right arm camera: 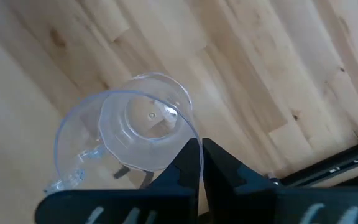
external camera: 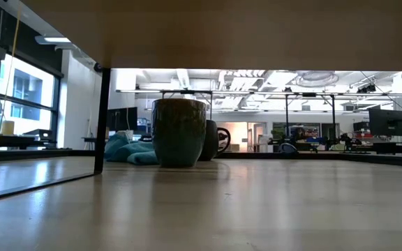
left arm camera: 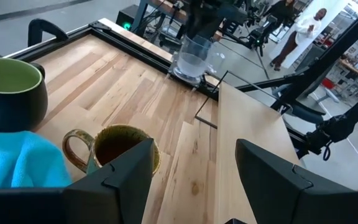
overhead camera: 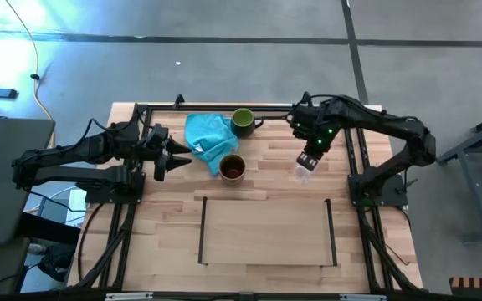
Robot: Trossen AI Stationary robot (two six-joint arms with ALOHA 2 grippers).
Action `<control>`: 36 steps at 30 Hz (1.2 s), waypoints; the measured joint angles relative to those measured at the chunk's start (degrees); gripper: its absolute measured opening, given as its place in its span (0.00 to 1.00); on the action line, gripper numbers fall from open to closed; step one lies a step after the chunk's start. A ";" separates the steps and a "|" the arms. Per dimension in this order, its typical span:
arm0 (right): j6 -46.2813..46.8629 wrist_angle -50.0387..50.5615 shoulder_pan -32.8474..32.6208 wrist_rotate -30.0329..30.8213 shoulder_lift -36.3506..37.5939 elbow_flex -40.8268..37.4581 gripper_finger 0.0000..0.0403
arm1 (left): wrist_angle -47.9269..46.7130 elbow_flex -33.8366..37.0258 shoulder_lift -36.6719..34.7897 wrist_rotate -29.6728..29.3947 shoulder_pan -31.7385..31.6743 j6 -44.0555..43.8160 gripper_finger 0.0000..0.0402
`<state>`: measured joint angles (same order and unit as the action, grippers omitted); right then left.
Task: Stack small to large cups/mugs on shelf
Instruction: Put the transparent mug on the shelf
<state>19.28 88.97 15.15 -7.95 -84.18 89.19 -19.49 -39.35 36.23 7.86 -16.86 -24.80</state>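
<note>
Reaching down over the table's right side, right gripper (overhead camera: 305,164) is pinching the clear glass cup (overhead camera: 301,173) by its rim, beyond the shelf (overhead camera: 266,232). Left gripper (overhead camera: 176,156) is idling, fingers spread, beside the brown mug (overhead camera: 233,168).

Arms: two, dark black, built of slim jointed links with rounded housings at the joints.
Left tool (overhead camera: 176,157): black, with two flat, wedge-shaped fingers (left arm camera: 120,177) that had angular, faceted outer faces and a matte finish.
Right tool (overhead camera: 308,160): black, with two narrow fingers (right arm camera: 185,168) tapering to blunt tips, their edges lighter along the bevel.
Lights: small green indicator glows showed on the right arm's wrist housing.
Cables: thin dark leads ran along the arm links near the bases.
Bases: black frame mounts at either side of the tabletop.
</note>
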 joint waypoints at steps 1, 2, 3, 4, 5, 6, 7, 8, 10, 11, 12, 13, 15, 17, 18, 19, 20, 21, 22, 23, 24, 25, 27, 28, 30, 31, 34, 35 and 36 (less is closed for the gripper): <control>0.09 0.03 -0.65 -0.43 0.06 0.00 0.00 | 0.00 0.00 0.00 0.00 0.02 -0.15 0.54; 0.22 0.04 -1.25 -0.95 0.06 0.00 0.00 | 0.00 0.00 0.00 0.00 0.02 -0.47 0.54; 0.25 0.02 -1.82 -1.44 0.03 0.00 0.00 | -0.02 0.00 0.00 0.00 0.00 -0.73 0.54; 0.25 0.00 -2.41 -1.83 0.02 0.00 0.00 | -0.01 0.00 0.00 0.00 0.02 -0.98 0.54; 0.25 0.00 -3.02 -2.00 0.02 0.00 0.00 | -0.02 0.00 0.00 0.00 0.00 -1.12 0.54; 0.25 0.00 -3.65 -1.99 0.02 0.00 0.00 | 0.00 0.00 0.00 0.00 0.00 -1.24 0.54; 0.25 -0.02 -4.31 -1.94 0.02 0.00 0.00 | -0.01 0.00 0.00 0.00 0.01 -1.41 0.54; 0.26 -0.02 -4.86 -1.83 0.02 0.00 0.00 | -0.02 0.00 0.00 0.00 0.01 -1.57 0.54; 0.40 -0.01 -6.02 -1.74 0.02 0.00 0.00 | 0.00 0.00 0.00 0.02 0.02 -2.05 0.54; 0.40 -0.02 -6.61 -1.70 0.02 0.00 0.00 | -0.02 0.00 0.00 0.00 0.02 -2.27 0.54; 0.40 -0.02 -7.20 -1.72 0.02 0.00 0.00 | -0.02 0.00 0.00 0.02 0.00 -2.44 0.54; 0.40 -0.02 -7.89 -1.68 0.02 0.00 0.00 | -0.02 0.00 0.00 0.01 0.00 -2.57 0.54; 0.21 -0.02 -9.15 -1.62 0.02 0.00 0.00 | -0.02 0.00 0.00 0.01 0.01 -2.65 0.54; 0.03 -0.02 -10.39 -1.49 0.02 0.00 0.00 | -0.02 0.00 0.00 0.01 0.01 -2.66 0.54; -0.04 -0.02 -10.99 -1.28 0.02 0.00 0.00 | -0.02 0.00 0.00 0.02 0.00 -2.66 0.54; -0.03 -0.02 -11.55 -1.22 0.02 0.00 0.00 | -0.02 0.00 0.01 0.00 0.01 -2.69 0.54; -0.02 -0.02 -12.04 -1.22 0.02 0.00 0.00 | -0.02 0.00 0.00 0.02 0.02 -2.71 0.54; -0.01 -0.02 -12.57 -1.20 0.02 0.00 0.00 | -0.02 0.00 0.02 0.00 0.00 -2.71 0.54; 0.01 -0.04 -13.09 -1.20 0.02 0.00 0.00 | -0.02 0.00 0.02 0.02 0.00 -2.73 0.54; 0.22 -0.04 -13.57 -1.17 -0.01 0.00 0.00 | -0.02 0.00 0.02 0.02 0.02 -2.75 0.54; 0.38 -0.04 -14.01 -1.17 -0.01 0.00 0.00 | -0.02 0.00 0.02 0.02 0.02 -2.83 0.54; 0.68 -0.04 -14.44 -1.17 -0.01 0.00 0.00 | -0.02 0.00 0.02 0.02 0.00 -3.02 0.54; 1.40 -0.04 -15.31 -1.16 -0.01 0.00 0.00 | -0.02 0.00 0.02 0.00 0.00 -3.30 0.54; 1.67 -0.06 -15.79 -1.17 -0.01 0.00 0.00 | -0.02 0.00 0.02 0.02 0.02 -3.55 0.54; 2.86 -0.17 -16.64 -1.17 -0.01 0.00 0.00 | -0.02 0.00 0.02 0.02 0.00 -3.80 0.54; 3.61 -0.36 -17.02 -1.16 -0.03 0.00 0.00 | -0.02 0.00 0.02 0.01 0.01 -3.95 0.54; 6.07 -1.11 -18.36 -1.15 -0.03 0.00 0.00 | -0.02 0.00 0.02 0.01 0.01 -4.00 0.54; 6.67 -1.38 -18.90 -1.15 -0.03 0.00 0.00 | -0.02 0.00 0.02 0.02 0.00 -4.00 0.54; 7.51 -1.63 -19.41 -1.17 -0.03 0.00 0.00 | -0.02 0.00 0.02 0.00 0.02 -4.00 0.54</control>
<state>26.79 87.34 -4.26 -9.13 -84.20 89.19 -19.51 -39.35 36.25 7.86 -16.84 -28.80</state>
